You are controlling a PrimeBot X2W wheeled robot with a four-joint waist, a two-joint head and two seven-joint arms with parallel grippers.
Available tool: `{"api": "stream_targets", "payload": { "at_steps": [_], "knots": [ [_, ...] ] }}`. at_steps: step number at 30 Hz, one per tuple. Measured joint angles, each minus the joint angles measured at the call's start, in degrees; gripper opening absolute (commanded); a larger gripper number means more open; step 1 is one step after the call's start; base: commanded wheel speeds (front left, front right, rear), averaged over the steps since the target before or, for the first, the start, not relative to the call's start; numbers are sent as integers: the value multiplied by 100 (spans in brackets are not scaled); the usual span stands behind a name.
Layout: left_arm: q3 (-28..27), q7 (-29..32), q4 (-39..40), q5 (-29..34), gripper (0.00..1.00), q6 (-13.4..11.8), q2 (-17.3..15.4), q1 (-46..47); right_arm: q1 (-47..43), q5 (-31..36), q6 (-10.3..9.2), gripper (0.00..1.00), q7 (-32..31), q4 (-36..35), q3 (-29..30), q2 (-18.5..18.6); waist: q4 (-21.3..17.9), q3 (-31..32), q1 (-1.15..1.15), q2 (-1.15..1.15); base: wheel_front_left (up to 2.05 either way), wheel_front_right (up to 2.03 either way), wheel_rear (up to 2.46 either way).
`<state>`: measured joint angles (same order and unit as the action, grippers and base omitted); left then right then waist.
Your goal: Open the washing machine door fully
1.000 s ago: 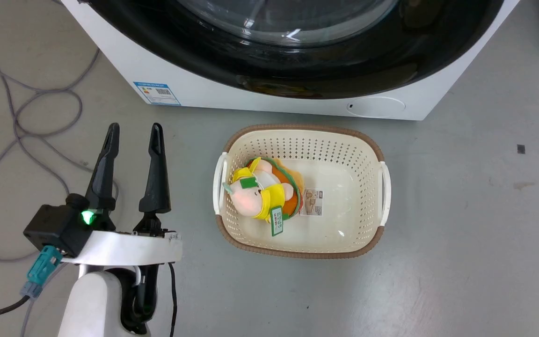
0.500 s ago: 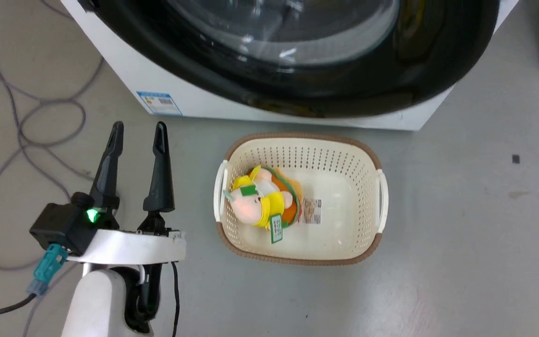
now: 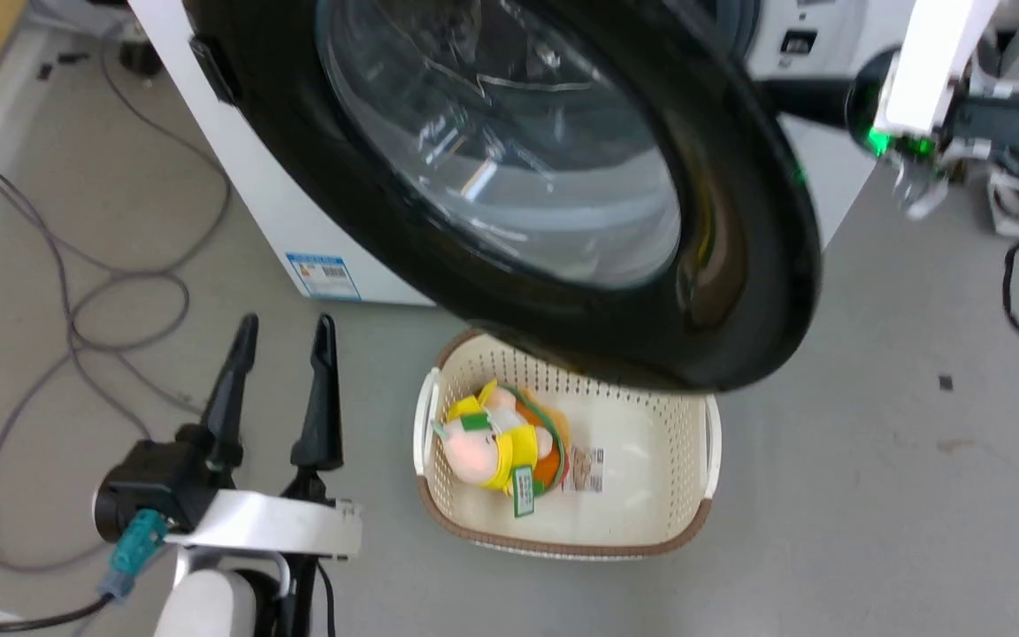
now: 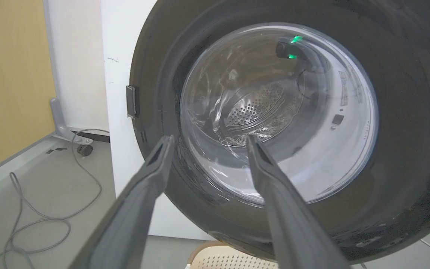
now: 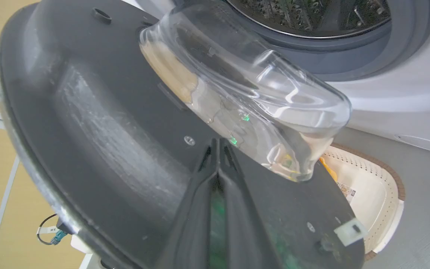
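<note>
Just at the pressed-together right jaws' tips, the washing machine door (image 5: 99, 123); left jaws spread, apart.

Glossy black washing machine door (image 3: 739, 265), white washing machine (image 3: 284, 212), cream perforated basket (image 3: 616, 398).

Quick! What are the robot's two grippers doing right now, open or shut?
Left gripper: jaws open, holding nothing.
Right gripper: jaws shut together, tips at the inner side of the washing machine door.

To the right of the left jaws, a cream perforated plastic basket (image 3: 617, 395) holds a pink-and-yellow plush toy (image 3: 485, 442).
</note>
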<state>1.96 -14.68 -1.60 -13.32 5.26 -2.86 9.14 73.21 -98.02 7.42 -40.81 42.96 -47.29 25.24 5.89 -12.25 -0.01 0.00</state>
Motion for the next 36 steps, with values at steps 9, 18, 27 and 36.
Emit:
{"api": "stream_targets", "payload": {
  "at_steps": [9, 18, 27, 36],
  "knots": [
    [142, -1, -225, 222, 100, -31, 1, -492, -1119, -482, 0, 0, -25, -916, -53, 274, 88, 638, -1, 0, 0, 0, 0],
    [319, 0, -425, 316, 100, -63, 2, -1122, -2070, -915, 1, 0, 266, -2018, -581, 275, 199, 1186, -1, 0, 0, 0, 0],
    [427, -1, -454, 313, 100, -111, 2, -1170, -2182, -1184, 0, 0, 602, -2337, -955, 191, 224, 1216, -1, 0, 0, 0, 0],
    [455, -1, -489, 193, 100, -237, 2, -1174, -2866, -1185, 1, 100, 2663, -2438, -476, 230, 15, 1225, 1, 0, 0, 0, 0]
  ]
}}
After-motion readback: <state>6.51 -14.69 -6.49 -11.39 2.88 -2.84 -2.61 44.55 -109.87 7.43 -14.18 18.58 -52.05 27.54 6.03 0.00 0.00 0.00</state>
